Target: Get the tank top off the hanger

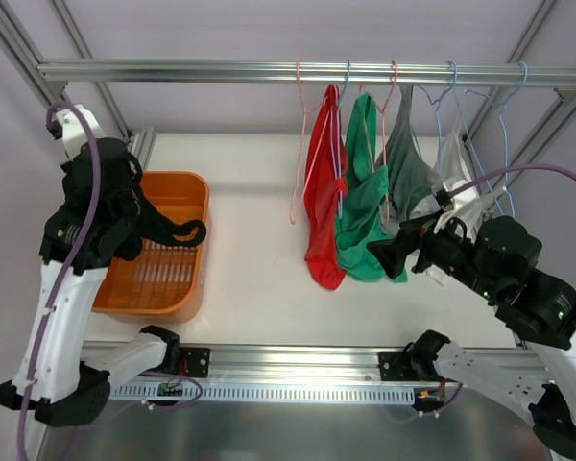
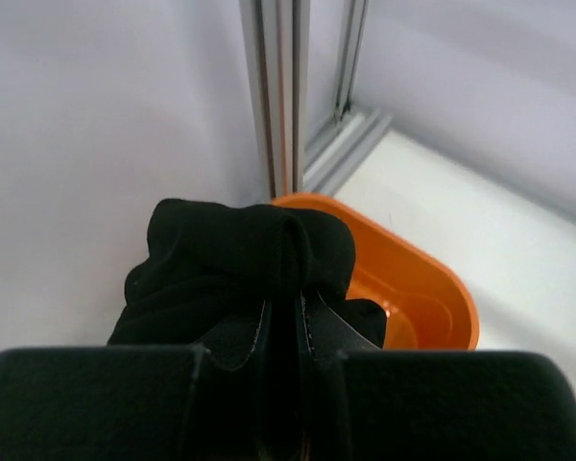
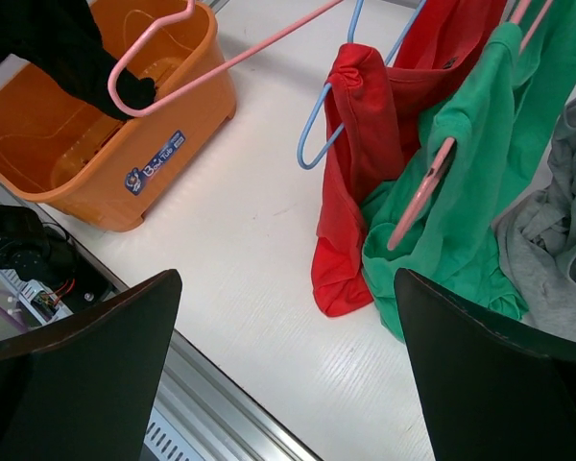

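Left wrist view: my left claw (image 2: pixel 286 319) pinches the bunched black tank top (image 2: pixel 232 245) above the orange basket (image 2: pixel 434 288) by the left edge of the tabletop (image 2: pixel 504 226), right claw (image 1: pixel 391 252) spread wide; cloth looks light, limp, unbreakable, so I'd hold gathered folds, not hems.

The right gripper (image 3: pixel 286 288) stands wide open above the white desk (image 3: pixel 240 240). Ahead, a red top (image 3: pixel 365 192) and a green top (image 3: pixel 470 192) hang touching, a blue hanger (image 3: pixel 317 134) beside the red. Left, black cloth (image 3: pixel 48 48) hangs over an orange basket (image 3: pixel 106 173).
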Available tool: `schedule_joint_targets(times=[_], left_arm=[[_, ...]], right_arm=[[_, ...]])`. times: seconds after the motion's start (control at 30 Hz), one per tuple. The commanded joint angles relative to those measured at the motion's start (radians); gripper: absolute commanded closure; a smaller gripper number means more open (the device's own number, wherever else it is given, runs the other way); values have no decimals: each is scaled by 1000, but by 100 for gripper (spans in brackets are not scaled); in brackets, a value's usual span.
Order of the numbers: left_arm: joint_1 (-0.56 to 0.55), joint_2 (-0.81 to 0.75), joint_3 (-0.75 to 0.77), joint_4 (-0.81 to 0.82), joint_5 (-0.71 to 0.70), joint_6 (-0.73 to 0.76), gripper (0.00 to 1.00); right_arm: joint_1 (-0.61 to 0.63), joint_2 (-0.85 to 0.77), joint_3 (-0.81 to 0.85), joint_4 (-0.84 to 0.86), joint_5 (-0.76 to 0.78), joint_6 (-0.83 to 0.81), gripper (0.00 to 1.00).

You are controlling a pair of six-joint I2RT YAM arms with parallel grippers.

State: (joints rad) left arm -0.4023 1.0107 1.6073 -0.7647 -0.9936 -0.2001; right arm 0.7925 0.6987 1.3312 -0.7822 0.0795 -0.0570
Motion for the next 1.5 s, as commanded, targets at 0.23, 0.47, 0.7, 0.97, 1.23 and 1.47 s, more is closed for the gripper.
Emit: schedule_joint_targets(times=[0.23,0.47,0.7,0.97,1.23,1.47], left_arm=[[306,187,-194,1,524,-208,100],[304,86,-196,-44,610,-182,1],[304,-254,-273,-76,773,-125,1],[304,-491,-417,-77,992,-84,1],[304,-554,-515,-79,1023,-53,1],[304,-544,-501,-79,1043,-50,1]], right_arm=[[-3,107,29,75,72,-17,1],[-22,271,229,45,164,-32,1],[-50,548,454,20,204,-75,12],[-65,781,684,26,344,-122,52],[-79,895,708,32,391,-86,65],[-78,874,677,75,431,-53,86]])
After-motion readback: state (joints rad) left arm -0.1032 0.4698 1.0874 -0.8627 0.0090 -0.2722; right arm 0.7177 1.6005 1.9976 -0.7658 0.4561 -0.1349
